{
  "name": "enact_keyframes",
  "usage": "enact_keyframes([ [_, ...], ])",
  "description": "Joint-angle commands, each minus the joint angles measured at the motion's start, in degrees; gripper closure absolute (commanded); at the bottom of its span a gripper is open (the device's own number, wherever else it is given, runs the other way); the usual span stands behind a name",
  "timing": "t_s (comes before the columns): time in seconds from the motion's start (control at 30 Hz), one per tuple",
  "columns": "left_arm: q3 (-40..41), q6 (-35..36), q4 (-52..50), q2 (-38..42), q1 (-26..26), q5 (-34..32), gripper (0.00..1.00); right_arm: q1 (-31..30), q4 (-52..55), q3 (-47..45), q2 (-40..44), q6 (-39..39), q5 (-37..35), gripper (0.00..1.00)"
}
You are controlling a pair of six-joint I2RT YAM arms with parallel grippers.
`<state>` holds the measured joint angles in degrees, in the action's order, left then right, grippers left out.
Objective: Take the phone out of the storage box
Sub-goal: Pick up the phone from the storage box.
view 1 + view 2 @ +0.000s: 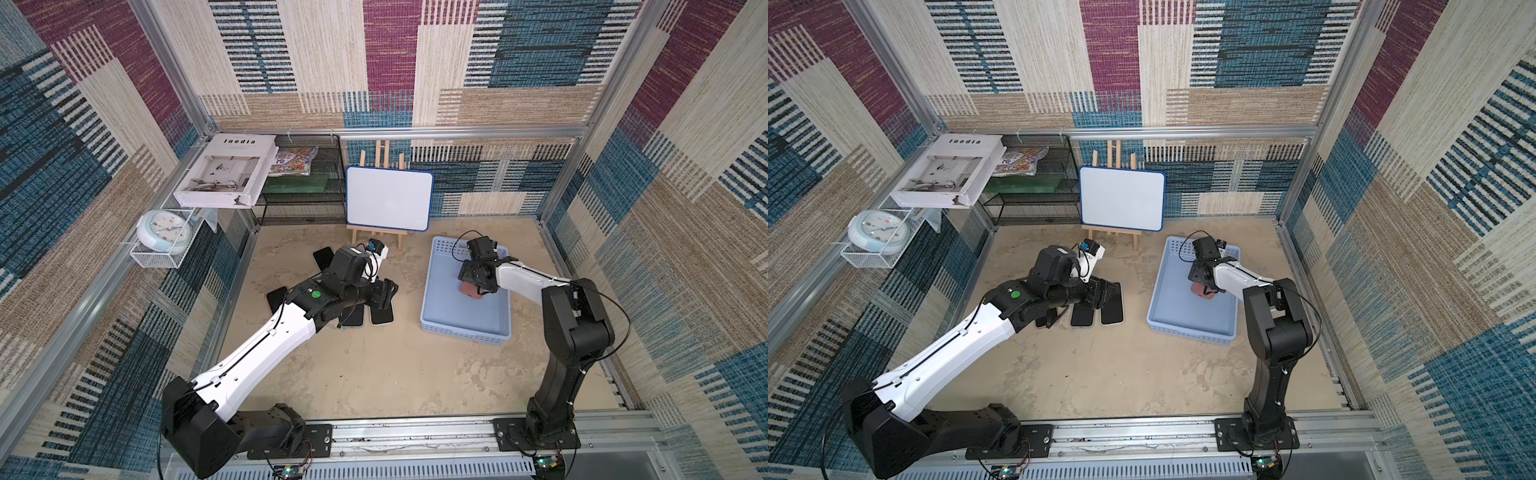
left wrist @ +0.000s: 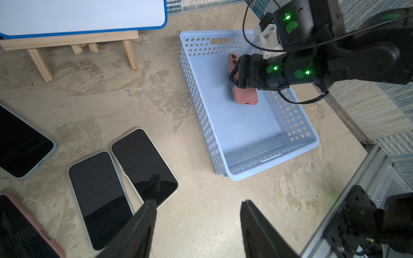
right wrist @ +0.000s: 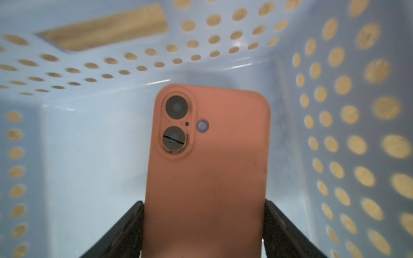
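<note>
The storage box (image 1: 465, 332) (image 2: 268, 172) is a pale blue perforated basket on the right of the table. Inside it a phone (image 3: 207, 167) (image 2: 244, 96) in a salmon-pink case lies back side up, its two camera lenses towards the box's handle wall (image 3: 111, 62). My right gripper (image 3: 203, 202) (image 1: 478, 286) reaches down into the box with its black fingers (image 3: 134, 214) pressed against both long edges of the phone. My left gripper (image 2: 197, 201) (image 1: 386, 291) hovers open over bare table, left of the box, holding nothing.
Several dark-screened phones (image 2: 100, 196) (image 2: 143, 165) (image 1: 380, 313) lie face up on the table under and beside my left arm. A whiteboard on a wooden easel (image 1: 388, 198) stands at the back. A black mesh rack (image 1: 303, 183) and a white wire basket (image 1: 162, 257) sit back left.
</note>
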<state>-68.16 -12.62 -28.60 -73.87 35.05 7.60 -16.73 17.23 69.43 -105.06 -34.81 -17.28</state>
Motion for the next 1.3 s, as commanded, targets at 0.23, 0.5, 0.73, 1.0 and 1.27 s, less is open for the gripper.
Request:
enact_keyframes([
  [0.23,4.33,-4.11,9.56,2.34,0.10,11.69,0.35,-4.79,-1.94,-1.58,14.00,7.21,10.18,0.33],
  [0.5,12.24,-15.48,26.77,2.79,2.67,19.41,0.36,-11.06,1.08,2.61,21.01,9.42,13.70,0.36],
  [0.73,10.73,-19.82,32.14,-0.39,8.16,13.14,0.37,-15.23,1.82,5.27,23.96,8.62,14.90,0.37],
  [1.0,10.89,-26.22,37.97,-3.75,10.99,2.82,0.38,-18.05,1.39,3.61,27.89,7.96,13.68,0.38],
  [1.27,13.06,-30.01,48.21,-6.32,12.49,-1.77,0.38,-18.76,0.83,1.27,31.73,6.86,13.76,0.41],
])
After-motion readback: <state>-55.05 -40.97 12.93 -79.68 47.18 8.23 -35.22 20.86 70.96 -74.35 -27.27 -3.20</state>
